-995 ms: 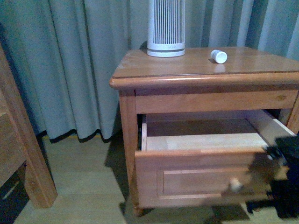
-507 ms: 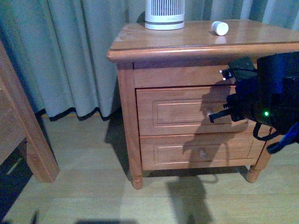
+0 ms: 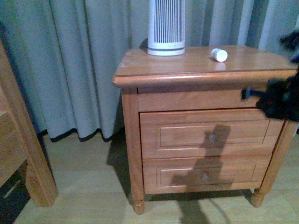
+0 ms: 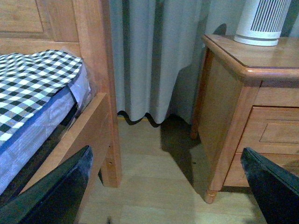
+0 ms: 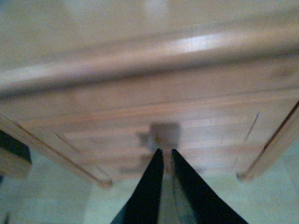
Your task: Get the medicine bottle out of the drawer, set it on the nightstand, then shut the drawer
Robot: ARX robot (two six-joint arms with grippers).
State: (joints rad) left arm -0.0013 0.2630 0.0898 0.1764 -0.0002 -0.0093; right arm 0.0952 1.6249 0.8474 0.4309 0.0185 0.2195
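The medicine bottle [image 3: 218, 55] lies on its side on the nightstand's glossy top [image 3: 187, 65], towards the right. The upper drawer [image 3: 187, 133] is shut, and its round knob [image 3: 213, 138] is free. My right arm [image 3: 280, 99] is a dark blur at the right edge, level with the nightstand's top rail. In the right wrist view my right gripper [image 5: 164, 153] is shut and empty, pointing at the blurred drawer knob [image 5: 164, 134] without touching it. My left gripper [image 4: 166, 196] is open and empty over the floor, left of the nightstand [image 4: 243, 93].
A tall white-and-grey ribbed device [image 3: 166, 28] stands at the back of the nightstand top. The lower drawer [image 3: 187, 176] is shut. Grey curtains [image 3: 79, 60] hang behind. A wooden bed frame [image 3: 18, 140] with a checked mattress [image 4: 32, 88] is at the left.
The upper drawer was open earlier and is now shut. My right arm moved from the drawer front to the right edge of the view.
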